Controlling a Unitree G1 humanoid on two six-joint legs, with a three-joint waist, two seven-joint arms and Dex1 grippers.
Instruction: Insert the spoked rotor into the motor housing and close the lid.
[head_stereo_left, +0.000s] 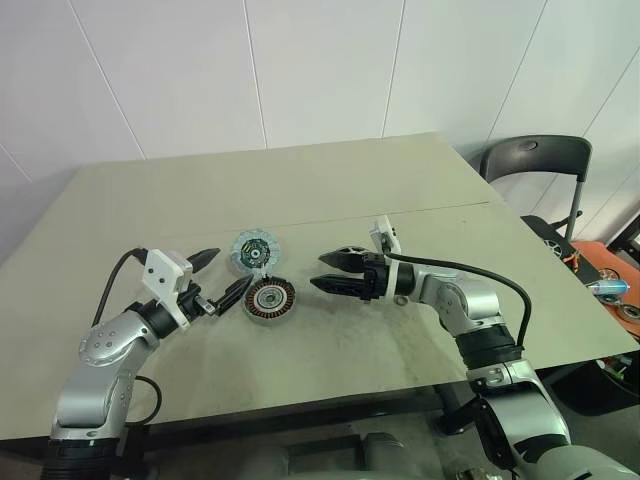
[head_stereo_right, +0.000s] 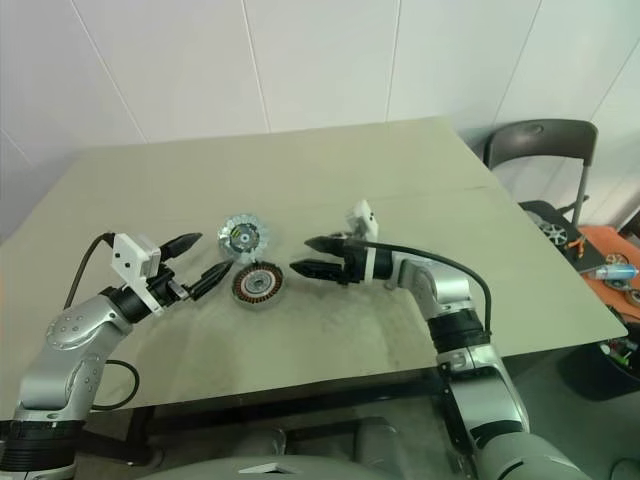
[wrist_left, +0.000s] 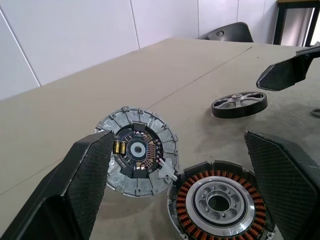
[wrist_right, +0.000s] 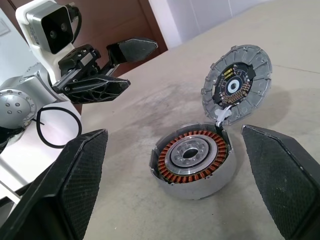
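Observation:
The motor housing (head_stereo_left: 270, 298), a round cup with copper windings around a silvery centre, sits open on the table. The lid (head_stereo_left: 252, 250) stands tilted just behind it with its circuit-board face up; its edge touches the housing, and a small white connector (wrist_left: 167, 170) sits where they meet. The spoked rotor (wrist_left: 239, 104), a dark-rimmed wheel with a silver hub, lies on the table past the housing, under my right gripper. My left gripper (head_stereo_left: 230, 270) is open and empty just left of the housing. My right gripper (head_stereo_left: 318, 272) is open and empty just right of it, pointing at it.
A seam (head_stereo_left: 430, 210) crosses the grey table (head_stereo_left: 400, 340) behind the parts. A black chair (head_stereo_left: 535, 160) stands past the table's right corner. Small tools lie on an orange surface (head_stereo_left: 610, 285) off to the right.

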